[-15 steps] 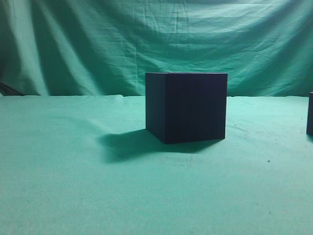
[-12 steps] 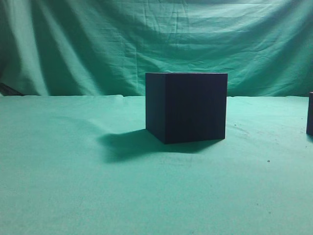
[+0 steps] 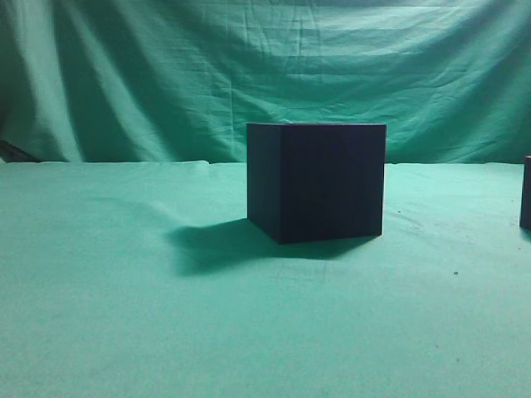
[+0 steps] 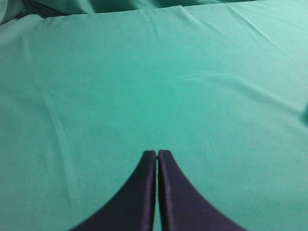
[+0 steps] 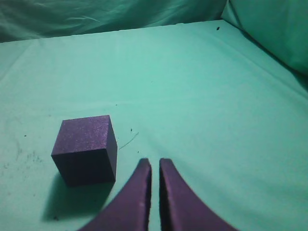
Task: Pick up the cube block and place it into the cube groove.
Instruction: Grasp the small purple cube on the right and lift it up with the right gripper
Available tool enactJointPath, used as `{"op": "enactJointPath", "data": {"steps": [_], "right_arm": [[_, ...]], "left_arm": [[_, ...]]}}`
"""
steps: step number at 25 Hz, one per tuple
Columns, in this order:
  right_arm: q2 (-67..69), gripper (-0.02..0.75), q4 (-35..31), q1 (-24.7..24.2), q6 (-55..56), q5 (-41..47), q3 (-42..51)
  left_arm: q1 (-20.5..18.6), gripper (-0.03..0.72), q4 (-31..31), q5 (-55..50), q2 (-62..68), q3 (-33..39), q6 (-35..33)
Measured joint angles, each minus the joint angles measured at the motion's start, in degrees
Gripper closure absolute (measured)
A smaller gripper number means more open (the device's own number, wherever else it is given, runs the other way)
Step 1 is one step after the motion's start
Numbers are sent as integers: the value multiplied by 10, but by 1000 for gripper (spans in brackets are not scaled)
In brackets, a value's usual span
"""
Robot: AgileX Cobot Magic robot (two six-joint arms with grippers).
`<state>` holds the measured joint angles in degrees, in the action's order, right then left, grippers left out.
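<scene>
The cube groove (image 3: 317, 182) is a large dark navy-black box standing on the green cloth at the middle of the exterior view. The cube block (image 5: 86, 149) is a small dark purplish block on the cloth, left of and slightly ahead of my right gripper (image 5: 154, 162). A sliver of it shows at the right edge of the exterior view (image 3: 526, 192). My right gripper is shut and empty, with a thin gap between the tips. My left gripper (image 4: 157, 153) is shut and empty over bare cloth. Neither gripper shows in the exterior view.
Green cloth (image 3: 124, 315) covers the table and hangs as a backdrop (image 3: 166, 75) behind the box. The box casts a shadow (image 3: 216, 245) to its left. A raised fold of cloth (image 5: 269, 33) stands at the far right in the right wrist view.
</scene>
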<state>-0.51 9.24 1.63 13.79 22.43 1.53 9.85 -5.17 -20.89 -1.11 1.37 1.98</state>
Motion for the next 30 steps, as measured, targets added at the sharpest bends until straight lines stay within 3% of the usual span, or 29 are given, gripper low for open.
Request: {"op": "enactJointPath", "data": {"steps": [8,9,16,18,21,25,30], "right_arm": [[0,738,7,0,0,-16,1],[0,691,8,0,0,-35,1],[0,691,12,0,24,-273,1],[0,691,14,0,31,-304,1],[4,691,15,0,42,-253,-29],[81,691,13,0,45,-114,-118],[206,691,-61,0,47,23,-199]], "left_arm": [[0,688,0,0,0,0,0],[0,688,0,0,0,0,0],[0,688,0,0,0,0,0],[0,688,0,0,0,0,0],[0,688,0,0,0,0,0],[0,688,0,0,0,0,0],[0,688,0,0,0,0,0]]}}
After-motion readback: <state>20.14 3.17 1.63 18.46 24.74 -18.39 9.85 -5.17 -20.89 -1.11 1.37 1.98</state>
